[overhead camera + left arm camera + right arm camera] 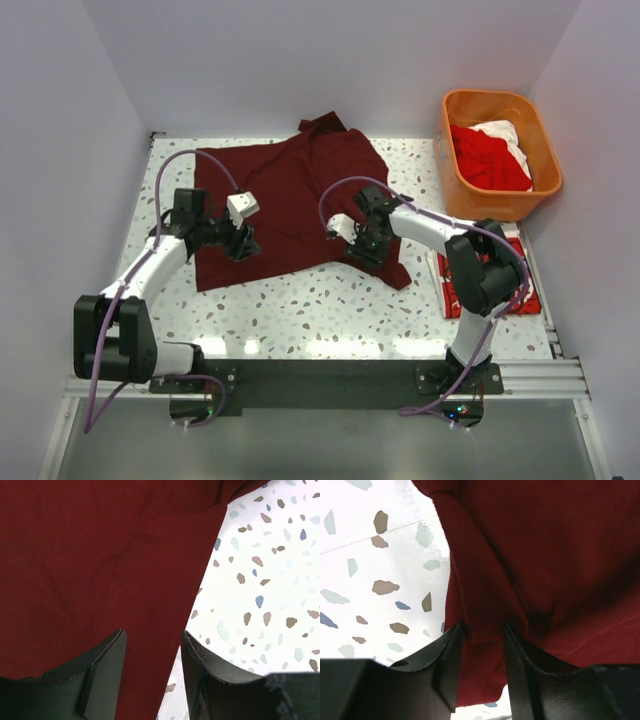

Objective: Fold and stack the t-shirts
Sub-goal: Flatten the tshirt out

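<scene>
Table (330, 305): speckled white terrazzo, and your two arms are bolted at its near edge.

The maroon t-shirt (290, 195) lies spread flat on the middle-to-far part of the table. Its collar end points to the far wall, and its near hem runs crooked between your two arms. There are a few wrinkles and one corner trails toward the right arm's base.

The orange basket (490, 205) is in the far right corner, well apart from the maroon t-shirt. Inside it you have a crumpled red shirt (485, 165) with a white shirt (505, 130) bunched behind it.

A folded red shirt (522, 298) lies flat at the right edge of the table, mostly hidden behind your right arm. It has white marks, too small to read.

Your left arm reaches in over the shirt's left near part. The left gripper (152, 635) has its jaws apart and nothing pinched. The left finger is over cloth and the right finger over the shirt's edge, where bare table starts.

Your right arm bends in from the right to the near hem. The right gripper (484, 627) is closing its jaws on a fold of the maroon t-shirt close to its edge. The cloth puckers beside the right fingertip (512, 635), and bare table shows just to the left.
</scene>
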